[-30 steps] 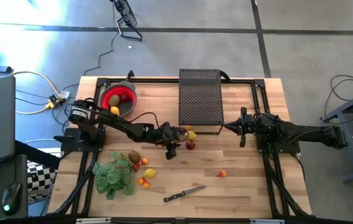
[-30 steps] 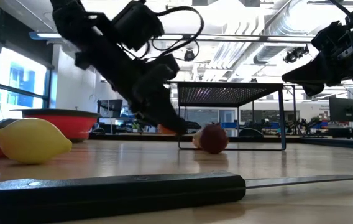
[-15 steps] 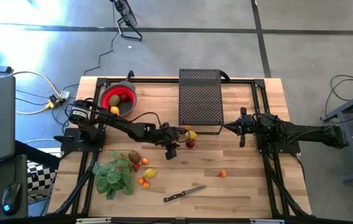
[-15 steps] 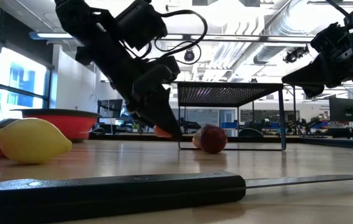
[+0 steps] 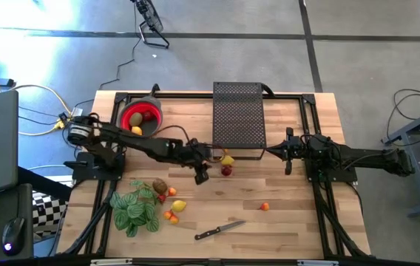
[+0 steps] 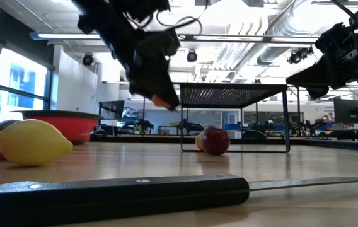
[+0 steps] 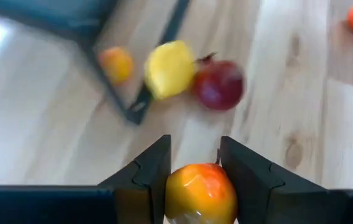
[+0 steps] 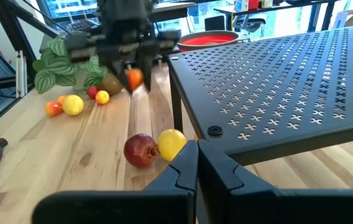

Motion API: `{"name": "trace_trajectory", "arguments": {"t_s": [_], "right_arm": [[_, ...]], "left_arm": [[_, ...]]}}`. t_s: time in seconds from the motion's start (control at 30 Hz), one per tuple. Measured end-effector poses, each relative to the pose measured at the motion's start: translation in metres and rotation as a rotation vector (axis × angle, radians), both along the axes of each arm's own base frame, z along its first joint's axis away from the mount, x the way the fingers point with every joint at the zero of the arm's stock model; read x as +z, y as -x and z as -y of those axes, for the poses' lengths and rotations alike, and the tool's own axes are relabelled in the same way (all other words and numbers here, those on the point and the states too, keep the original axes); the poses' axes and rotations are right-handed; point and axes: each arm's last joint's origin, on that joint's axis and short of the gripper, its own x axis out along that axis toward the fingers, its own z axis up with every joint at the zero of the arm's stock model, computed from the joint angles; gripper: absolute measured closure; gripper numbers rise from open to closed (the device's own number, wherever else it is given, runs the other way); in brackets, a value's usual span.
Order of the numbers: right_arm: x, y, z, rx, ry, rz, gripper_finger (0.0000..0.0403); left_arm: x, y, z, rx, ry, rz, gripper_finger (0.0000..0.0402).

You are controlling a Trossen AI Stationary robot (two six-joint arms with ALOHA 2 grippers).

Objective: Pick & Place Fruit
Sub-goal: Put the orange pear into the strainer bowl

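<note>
Orange fruit (image 7: 201, 193) between left claw (image 7: 195, 171) fingers

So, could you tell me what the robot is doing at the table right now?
The left gripper holds a small orange fruit clear of the wooden table, near the black mesh stand. A dark red apple and a yellow lemon lie by the stand's leg. The red bowl already holds fruit. The right gripper waits shut beside the stand.
</note>
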Motion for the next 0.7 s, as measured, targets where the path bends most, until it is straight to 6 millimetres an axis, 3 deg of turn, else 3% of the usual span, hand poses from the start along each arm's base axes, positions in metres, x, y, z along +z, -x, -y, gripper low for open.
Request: {"name": "trace_trajectory", "arguments": {"t_s": [0.3,0.7], "right_arm": [[0.0,0.0,0.0,0.0,0.0,0.003,0.0401],[0.0,0.0,0.0,0.0,0.001,0.005,0.0401]], "left_arm": [[0.046,0.036,-0.043,0.162,-0.001,-0.024,0.0273],[0.061,0.093,-0.11,0.629,-0.01,-0.146,0.0273]]}}
